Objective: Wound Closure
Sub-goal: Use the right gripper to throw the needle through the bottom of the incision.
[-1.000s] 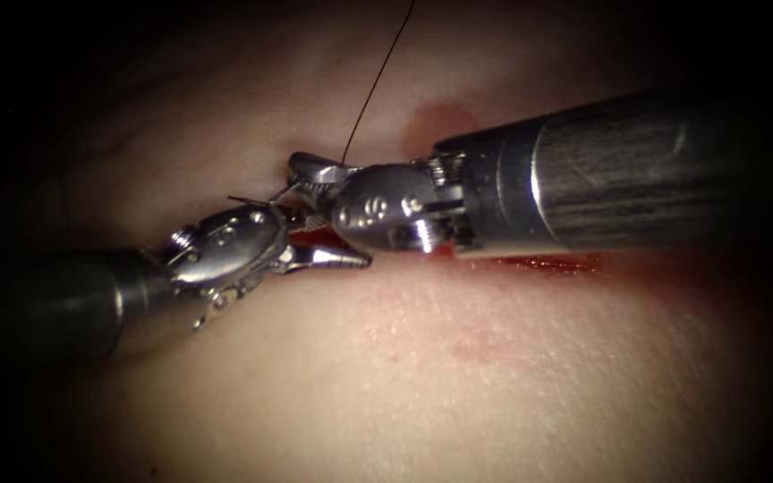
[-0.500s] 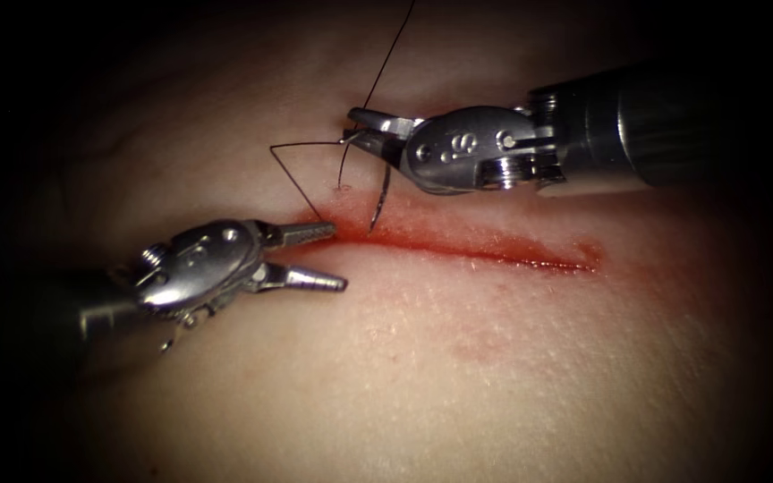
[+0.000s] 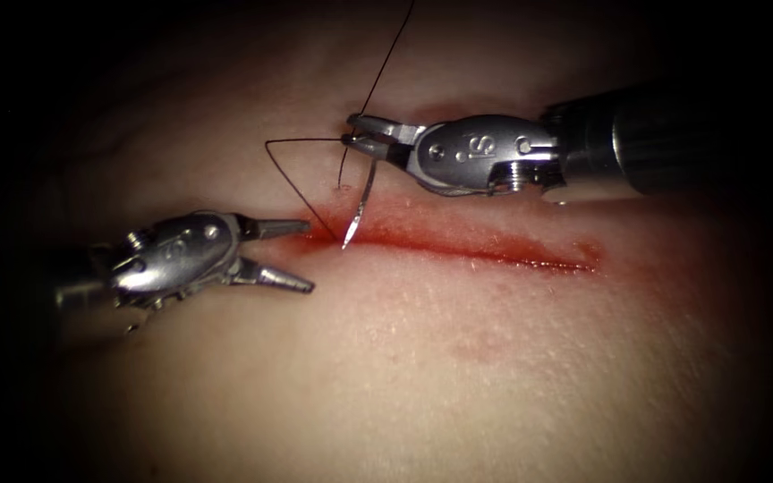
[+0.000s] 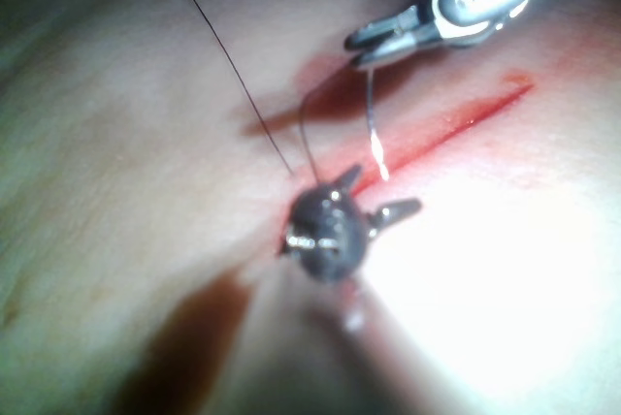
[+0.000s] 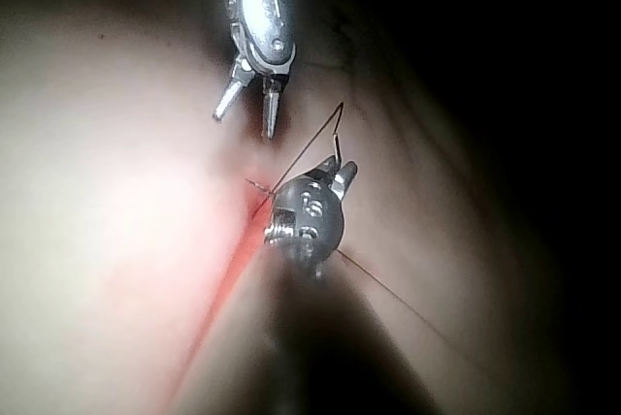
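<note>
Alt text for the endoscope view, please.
The right pincer holds the needle near its thread end, tip hanging over the cut in the tissue. The left pincer is open, empty, at the cut's left end.

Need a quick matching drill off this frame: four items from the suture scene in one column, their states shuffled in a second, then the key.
Column 1
1. left tool
2. right tool
3. needle
4. cut

Column 2
A. hangs from a pair of jaws, tip down at the left end of the cut
B. red line running across the tissue
C. jaws open, holding nothing
D. jaws shut on the needle near its thread end

Pairs: 1-C, 2-D, 3-A, 4-B
</note>
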Action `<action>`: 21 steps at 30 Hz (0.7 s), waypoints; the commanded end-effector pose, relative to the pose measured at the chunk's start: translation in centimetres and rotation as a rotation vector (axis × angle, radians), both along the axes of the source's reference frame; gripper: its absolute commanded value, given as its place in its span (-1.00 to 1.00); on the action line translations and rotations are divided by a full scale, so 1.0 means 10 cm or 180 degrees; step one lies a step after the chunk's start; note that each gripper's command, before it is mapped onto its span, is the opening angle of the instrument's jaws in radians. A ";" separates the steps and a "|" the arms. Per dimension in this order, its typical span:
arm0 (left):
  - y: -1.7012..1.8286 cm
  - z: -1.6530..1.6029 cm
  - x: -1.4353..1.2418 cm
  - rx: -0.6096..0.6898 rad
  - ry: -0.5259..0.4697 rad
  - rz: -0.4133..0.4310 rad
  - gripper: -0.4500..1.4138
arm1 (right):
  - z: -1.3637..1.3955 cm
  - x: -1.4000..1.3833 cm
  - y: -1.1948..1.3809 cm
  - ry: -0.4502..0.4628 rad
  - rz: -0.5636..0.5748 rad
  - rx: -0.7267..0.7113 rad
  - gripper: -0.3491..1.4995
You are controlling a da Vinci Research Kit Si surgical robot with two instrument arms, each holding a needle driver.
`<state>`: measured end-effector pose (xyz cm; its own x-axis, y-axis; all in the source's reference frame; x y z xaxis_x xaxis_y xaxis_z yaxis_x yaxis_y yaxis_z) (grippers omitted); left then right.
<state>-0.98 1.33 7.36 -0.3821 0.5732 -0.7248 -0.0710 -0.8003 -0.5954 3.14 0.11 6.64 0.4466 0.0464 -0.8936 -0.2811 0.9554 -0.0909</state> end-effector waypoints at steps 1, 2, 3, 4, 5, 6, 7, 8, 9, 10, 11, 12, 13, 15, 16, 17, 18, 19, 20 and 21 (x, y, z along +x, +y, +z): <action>-0.001 0.015 -0.006 -0.0005 0.0044 0.0000 -0.13 | 0.007 0.007 -0.002 0.0001 -0.0010 0.0018 -1.00; 0.000 0.020 -0.007 -0.0011 0.0079 0.0008 -0.17 | 0.007 0.008 -0.003 -0.0017 -0.0016 0.0005 -1.00; 0.000 0.025 -0.008 -0.0017 0.0113 0.0017 -0.21 | 0.007 0.009 -0.003 -0.0034 -0.0035 -0.0024 -1.00; 0.001 0.032 -0.010 -0.0026 0.0158 0.0039 -0.28 | 0.008 0.009 -0.002 -0.0038 -0.0043 -0.0041 -1.00; 0.002 0.037 -0.011 -0.0032 0.0195 0.0068 -0.34 | 0.008 0.009 -0.002 -0.0048 -0.0056 -0.0053 -1.00; 0.002 0.042 -0.013 -0.0037 0.0235 0.0106 -0.40 | 0.007 0.010 -0.002 -0.0059 -0.0071 -0.0085 -1.00; 0.003 0.049 -0.015 -0.0045 0.0282 0.0151 -0.51 | 0.007 0.011 -0.002 -0.0064 -0.0077 -0.0101 -1.00; 0.003 0.053 -0.016 -0.0051 0.0310 0.0176 -0.54 | 0.007 0.011 -0.002 -0.0076 -0.0078 -0.0118 -1.00; 0.004 0.057 -0.017 -0.0054 0.0324 0.0200 -0.60 | 0.007 0.012 -0.003 -0.0085 -0.0092 -0.0130 -1.00; 0.004 0.061 -0.018 -0.0042 0.0321 0.0260 -0.66 | 0.006 0.012 -0.003 -0.0093 -0.0109 -0.0163 -1.00; 0.004 0.064 -0.018 -0.0034 0.0329 0.0314 -0.68 | 0.005 0.012 -0.003 -0.0092 -0.0111 -0.0163 -1.00; 0.003 0.066 -0.018 -0.0026 0.0331 0.0360 -0.70 | 0.004 0.012 -0.003 -0.0090 -0.0113 -0.0161 -1.00; 0.003 0.068 -0.018 -0.0015 0.0338 0.0415 -0.74 | 0.003 0.011 -0.003 -0.0092 -0.0135 -0.0170 -1.00; 0.003 0.069 -0.016 0.0012 0.0305 0.0490 -0.78 | 0.002 0.008 -0.002 -0.0095 -0.0135 -0.0168 -1.00; 0.003 0.069 -0.015 0.0018 0.0299 0.0507 -0.81 | 0.002 0.007 -0.002 -0.0114 -0.0133 -0.0184 -1.00; 0.004 0.069 -0.014 0.0033 0.0279 0.0536 -0.86 | 0.002 0.006 -0.002 -0.0113 -0.0135 -0.0183 -1.00; 0.004 0.068 -0.013 0.0044 0.0267 0.0558 -0.89 | 0.002 0.006 -0.002 -0.0112 -0.0136 -0.0183 -1.00; 0.006 0.068 -0.012 0.0057 0.0253 0.0581 -0.89 | 0.002 0.006 -0.002 -0.0119 -0.0131 -0.0184 -1.00; 0.008 0.069 -0.011 0.0061 0.0243 0.0588 -0.89 | 0.002 0.006 -0.002 -0.0119 -0.0131 -0.0185 -1.00; 0.010 0.070 -0.010 0.0065 0.0241 0.0602 -0.89 | 0.002 0.006 -0.003 -0.0119 -0.0131 -0.0185 -1.00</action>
